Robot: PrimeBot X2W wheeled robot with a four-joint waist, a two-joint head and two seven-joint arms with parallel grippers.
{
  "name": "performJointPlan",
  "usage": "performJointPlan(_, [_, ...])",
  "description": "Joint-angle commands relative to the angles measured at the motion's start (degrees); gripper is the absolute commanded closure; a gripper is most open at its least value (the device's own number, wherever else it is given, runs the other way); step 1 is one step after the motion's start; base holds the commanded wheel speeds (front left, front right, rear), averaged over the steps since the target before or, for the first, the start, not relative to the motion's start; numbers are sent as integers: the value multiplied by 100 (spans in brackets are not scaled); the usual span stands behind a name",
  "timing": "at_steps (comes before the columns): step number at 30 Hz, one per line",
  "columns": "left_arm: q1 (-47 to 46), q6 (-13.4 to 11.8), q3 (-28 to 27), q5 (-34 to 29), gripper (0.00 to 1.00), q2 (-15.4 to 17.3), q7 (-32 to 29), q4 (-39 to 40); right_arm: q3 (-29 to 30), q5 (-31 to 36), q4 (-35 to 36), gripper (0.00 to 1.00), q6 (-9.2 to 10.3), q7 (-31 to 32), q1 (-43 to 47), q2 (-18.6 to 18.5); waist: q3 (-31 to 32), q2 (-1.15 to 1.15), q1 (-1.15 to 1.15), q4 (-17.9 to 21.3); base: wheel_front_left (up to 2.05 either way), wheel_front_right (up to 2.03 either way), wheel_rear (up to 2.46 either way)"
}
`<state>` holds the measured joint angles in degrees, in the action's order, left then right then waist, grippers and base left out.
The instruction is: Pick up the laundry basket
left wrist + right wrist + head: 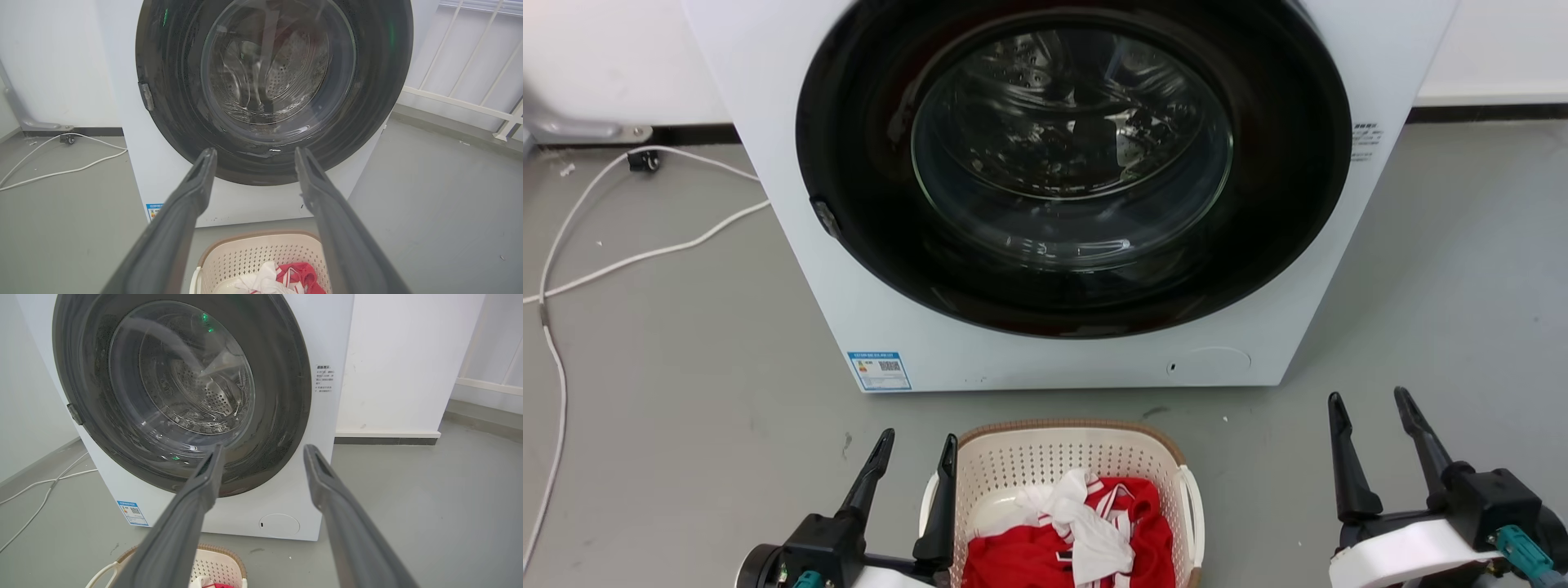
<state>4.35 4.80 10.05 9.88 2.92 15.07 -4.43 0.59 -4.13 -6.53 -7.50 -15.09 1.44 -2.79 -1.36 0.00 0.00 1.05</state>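
laundry basket [1045,457] sat on the floor [686,367] before the washing machine [1013,359]. left fingers [941,506], open, hung by its left handle [924,500]; right fingers [1346,465], open, well apart. gripping both handles should lift it level.

There is one washing machine [792,269] across the upper middle of the frame, with one round door [1070,147] and one blue label [879,370] at its lower left corner. One laundry basket [1045,453] sits at the bottom centre with two white loop handles [1194,502], one on each side. Two grippers show, the left gripper [918,441] at the lower left and the right gripper [1367,400] at the lower right, each with two dark fingers [1347,465]. The tangled red and white clothes [1013,563] and the white cable strands [645,253] at the left cannot be counted.
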Motion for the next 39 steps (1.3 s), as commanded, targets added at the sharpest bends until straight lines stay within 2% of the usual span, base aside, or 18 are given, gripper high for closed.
performJointPlan(1, [27,-20,-10,21,0,-5,16,-18,-10,-45,-39,0,2,-12,-6,-17,-49,0,0,3,0,0,0])
performJointPlan(6, [-143,-67,-80,81,0,-4,16,-88,-84,-152,-78,0,2,-12,-212,-15,-417,0,0,29,0,0,0])
performJointPlan(14, [-694,19,-237,-79,0,-4,15,-392,-92,-190,-63,0,2,-12,-648,-15,-1427,0,0,76,0,0,0])
performJointPlan(20, [-1316,88,-612,-243,0,5,16,-882,-111,-140,-288,0,2,-12,-1119,-15,-2215,0,0,181,0,0,0])
performJointPlan(25, [-1895,155,-841,-315,0,181,15,-1603,-162,-321,-637,0,3,-12,-1657,-12,-2757,0,0,258,0,0,0])
performJointPlan(29, [-2406,205,-862,-338,0,344,15,-2369,-259,-291,-1056,0,3,-12,-2071,-12,-3076,0,0,287,0,0,0])
performJointPlan(31, [-2662,221,-804,-351,0,429,15,-2762,-330,-257,-1411,0,3,-11,-2273,-8,-3202,0,0,284,0,0,0])
performJointPlan(34, [-3061,249,-712,-321,0,574,15,-3402,-591,-655,-2017,0,3,74,-2663,-7,-3403,0,0,305,0,0,0])
performJointPlan(39, [-3814,262,-469,-195,0,727,-140,-4375,-840,-600,-2966,0,3,403,-3381,-13,-3749,0,0,288,0,0,0])
